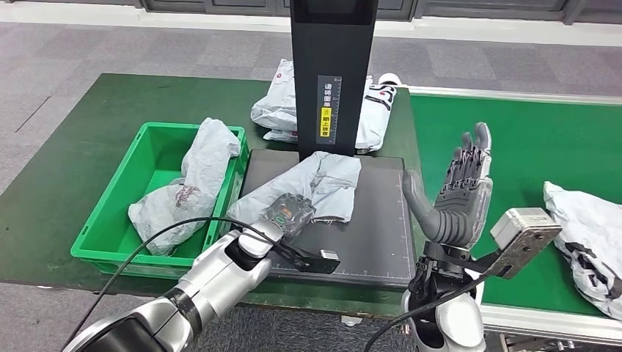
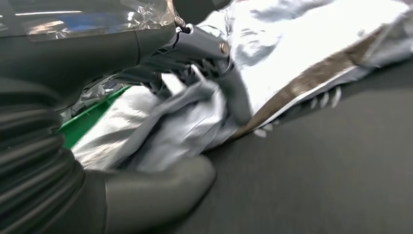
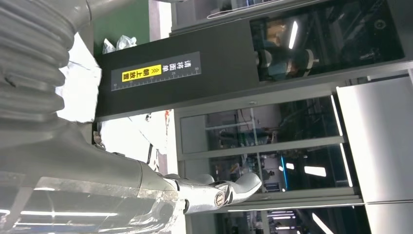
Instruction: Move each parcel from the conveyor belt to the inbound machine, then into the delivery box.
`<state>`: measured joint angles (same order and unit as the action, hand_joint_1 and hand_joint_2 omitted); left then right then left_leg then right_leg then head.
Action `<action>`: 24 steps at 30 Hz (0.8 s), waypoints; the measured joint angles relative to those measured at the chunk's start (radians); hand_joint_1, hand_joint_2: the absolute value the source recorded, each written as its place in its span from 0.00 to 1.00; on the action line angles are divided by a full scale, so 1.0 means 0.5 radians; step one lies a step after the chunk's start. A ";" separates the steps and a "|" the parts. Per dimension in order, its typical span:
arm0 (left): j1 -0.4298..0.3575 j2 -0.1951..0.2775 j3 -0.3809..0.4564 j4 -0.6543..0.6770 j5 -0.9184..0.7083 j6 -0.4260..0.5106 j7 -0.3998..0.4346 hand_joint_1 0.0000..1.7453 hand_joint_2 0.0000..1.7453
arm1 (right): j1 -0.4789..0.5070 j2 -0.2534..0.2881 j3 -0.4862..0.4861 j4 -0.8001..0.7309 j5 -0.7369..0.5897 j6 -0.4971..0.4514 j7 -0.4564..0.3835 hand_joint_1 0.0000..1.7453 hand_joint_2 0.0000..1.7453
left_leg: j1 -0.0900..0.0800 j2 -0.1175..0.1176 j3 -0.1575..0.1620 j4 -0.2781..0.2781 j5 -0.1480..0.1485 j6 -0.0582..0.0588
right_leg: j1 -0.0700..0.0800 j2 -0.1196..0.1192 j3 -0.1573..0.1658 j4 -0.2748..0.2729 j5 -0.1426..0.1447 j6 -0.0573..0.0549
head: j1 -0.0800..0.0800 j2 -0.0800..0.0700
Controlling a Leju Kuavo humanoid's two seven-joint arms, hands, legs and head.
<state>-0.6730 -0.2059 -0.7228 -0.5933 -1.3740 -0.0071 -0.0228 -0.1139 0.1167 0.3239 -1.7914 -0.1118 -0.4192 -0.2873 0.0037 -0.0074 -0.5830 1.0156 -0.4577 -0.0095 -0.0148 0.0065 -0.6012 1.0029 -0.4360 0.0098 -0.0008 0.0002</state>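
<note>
A crumpled grey parcel (image 1: 323, 183) lies on the black plate of the inbound machine (image 1: 374, 227), in front of its black column (image 1: 331, 73). My left hand (image 1: 290, 213) grips the parcel's near left end; the left wrist view shows its fingers (image 2: 204, 58) and thumb closed on the grey wrap (image 2: 170, 122). My right hand (image 1: 455, 191) is raised at the plate's right edge, fingers spread, holding nothing. Two grey parcels (image 1: 191, 183) lie in the green delivery box (image 1: 103, 227). Another grey parcel (image 1: 590, 242) rests on the green conveyor belt (image 1: 528, 147) at the right.
More white and grey parcels (image 1: 275, 103) are piled behind the machine's column. The machine stands between the delivery box and the belt. In the right wrist view the column (image 3: 160, 73) shows against glass doors.
</note>
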 joint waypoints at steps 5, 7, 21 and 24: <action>-0.094 -0.006 -0.062 0.111 0.021 -0.070 -0.097 1.00 1.00 | 0.055 0.009 -0.026 -0.027 -0.004 -0.004 -0.012 0.00 1.00 | 0.000 0.000 0.003 0.000 0.000 0.000 | 0.000 0.000 0.002 0.000 0.001 -0.001 | 0.000 0.000; -0.120 -0.008 -0.085 0.143 0.025 -0.074 -0.115 1.00 1.00 | 0.082 0.013 -0.045 -0.050 -0.003 -0.005 -0.022 0.00 1.00 | 0.000 0.000 0.003 0.000 0.000 0.000 | 0.000 0.000 0.002 0.000 0.001 -0.001 | 0.000 0.000; -0.193 -0.026 -0.249 0.252 -0.070 0.406 0.206 1.00 1.00 | 0.204 0.055 -0.146 -0.159 0.041 -0.029 -0.056 0.00 1.00 | 0.000 0.000 0.001 0.000 0.001 -0.001 | 0.000 0.000 0.001 0.000 0.001 -0.002 | 0.000 0.000; -0.211 -0.026 -0.254 0.250 -0.103 0.545 0.296 1.00 1.00 | 0.231 0.059 -0.148 -0.191 0.049 -0.044 -0.068 0.00 1.00 | 0.000 0.000 0.001 0.000 0.001 -0.001 | 0.000 0.000 0.000 0.001 0.001 -0.002 | 0.000 0.000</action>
<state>-0.7787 -0.2190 -0.8497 -0.4684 -1.4256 0.2652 0.1254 0.0015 0.1462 0.2497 -1.8871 -0.0875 -0.4414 -0.3211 0.0038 -0.0073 -0.5827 1.0155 -0.4571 -0.0099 -0.0147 0.0065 -0.6011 1.0032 -0.4354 0.0090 -0.0008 0.0001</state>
